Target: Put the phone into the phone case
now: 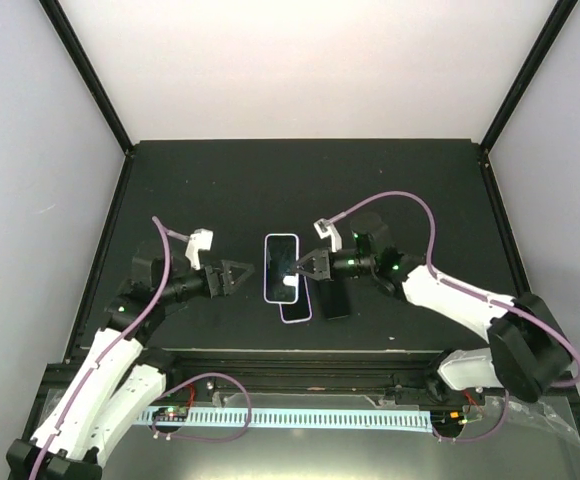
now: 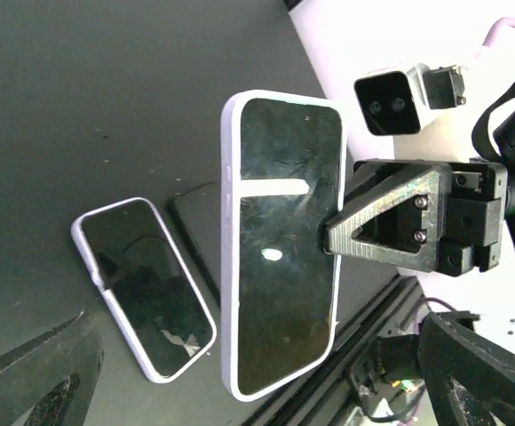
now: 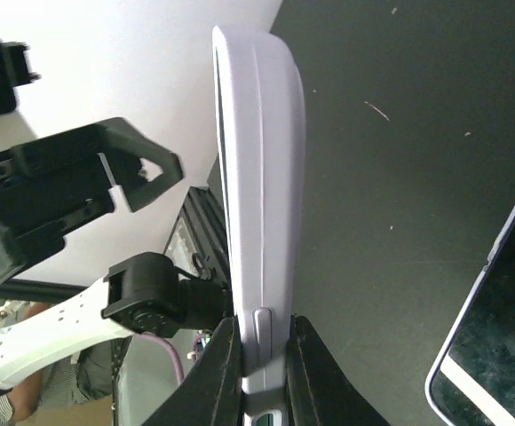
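My right gripper (image 1: 303, 267) is shut on the long edge of a lavender phone case (image 1: 281, 266) with a glossy dark face, holding it above the table. In the right wrist view the fingers (image 3: 226, 355) pinch its edge (image 3: 257, 177) by a side button. The left wrist view shows its face (image 2: 280, 244) and the right gripper (image 2: 391, 217) at its right rim. A second lavender-rimmed phone (image 1: 295, 310) lies flat below it, also seen from the left wrist (image 2: 142, 288). A black slab (image 1: 332, 298) lies beside that. My left gripper (image 1: 245, 275) is open and empty, just left of the held case.
The black table mat (image 1: 200, 190) ends in a metal rail (image 1: 300, 360) at the near edge. White walls enclose the back and sides. The two grippers face each other closely over the middle of the mat.
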`<control>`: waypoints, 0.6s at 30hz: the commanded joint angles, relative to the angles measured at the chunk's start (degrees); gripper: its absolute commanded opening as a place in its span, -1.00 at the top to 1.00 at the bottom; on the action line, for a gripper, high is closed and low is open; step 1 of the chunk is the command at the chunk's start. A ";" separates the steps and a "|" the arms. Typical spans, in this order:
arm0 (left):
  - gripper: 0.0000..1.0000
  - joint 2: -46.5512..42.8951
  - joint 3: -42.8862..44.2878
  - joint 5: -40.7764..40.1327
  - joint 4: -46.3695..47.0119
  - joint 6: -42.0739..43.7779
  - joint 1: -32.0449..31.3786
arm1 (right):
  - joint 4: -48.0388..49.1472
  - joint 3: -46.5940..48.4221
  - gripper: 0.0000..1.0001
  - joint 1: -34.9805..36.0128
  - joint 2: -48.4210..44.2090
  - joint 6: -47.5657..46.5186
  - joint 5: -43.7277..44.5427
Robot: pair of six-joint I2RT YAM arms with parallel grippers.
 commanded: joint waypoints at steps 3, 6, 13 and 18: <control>-0.98 -2.50 5.71 -9.92 -12.34 5.33 0.12 | 1.20 6.83 0.98 -0.09 8.15 -2.64 -0.76; -0.98 -3.83 7.07 -12.14 -14.61 5.82 0.12 | -1.86 11.86 0.98 -0.67 13.18 -5.39 0.12; -0.98 -7.27 6.40 -13.80 -14.71 5.30 0.13 | -2.25 21.43 0.98 -1.19 24.97 -5.03 -1.29; -0.98 -7.92 6.54 -15.29 -14.98 5.16 0.12 | 1.19 20.91 0.98 0.12 30.01 -0.59 -1.02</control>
